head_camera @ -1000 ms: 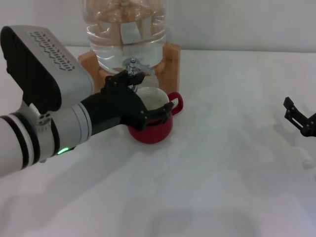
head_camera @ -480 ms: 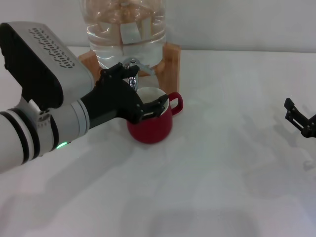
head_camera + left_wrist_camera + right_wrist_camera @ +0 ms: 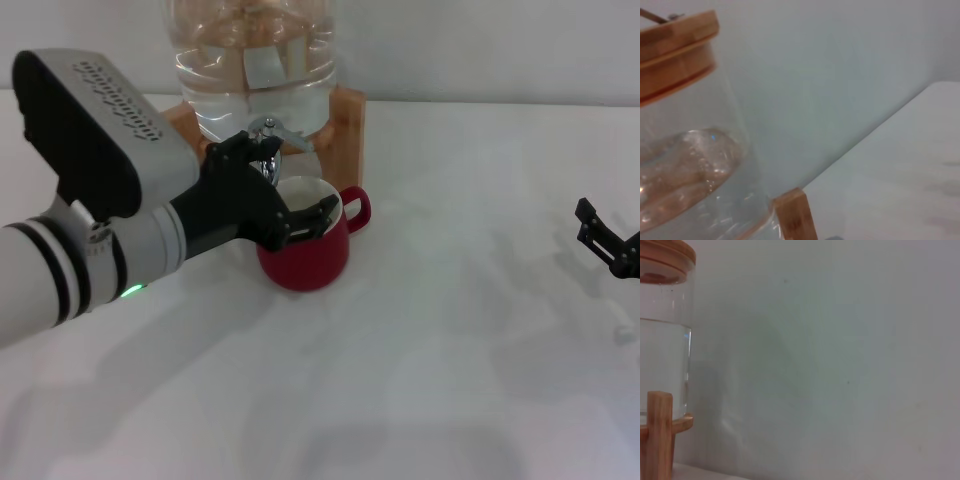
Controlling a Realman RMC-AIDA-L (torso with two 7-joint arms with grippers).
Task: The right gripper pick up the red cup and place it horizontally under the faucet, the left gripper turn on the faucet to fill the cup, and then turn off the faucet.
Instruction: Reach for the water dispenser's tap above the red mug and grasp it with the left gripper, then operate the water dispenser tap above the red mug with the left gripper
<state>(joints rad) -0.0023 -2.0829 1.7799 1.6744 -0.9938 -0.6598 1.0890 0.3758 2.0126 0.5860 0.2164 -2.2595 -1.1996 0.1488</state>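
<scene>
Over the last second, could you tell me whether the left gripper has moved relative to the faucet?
Yes. In the head view the left gripper has moved a little, mostly sideways, near the red cup and the faucet; the cup itself has stayed in place.

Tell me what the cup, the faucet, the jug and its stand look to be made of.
Cup: likely glazed ceramic, glossy red outside, cream inside. Faucet: shiny chrome-like metal, with bright reflections. Jug: clear glass or plastic, cannot tell which; water shows through. Stand: light wood, matte, grain visible.
</scene>
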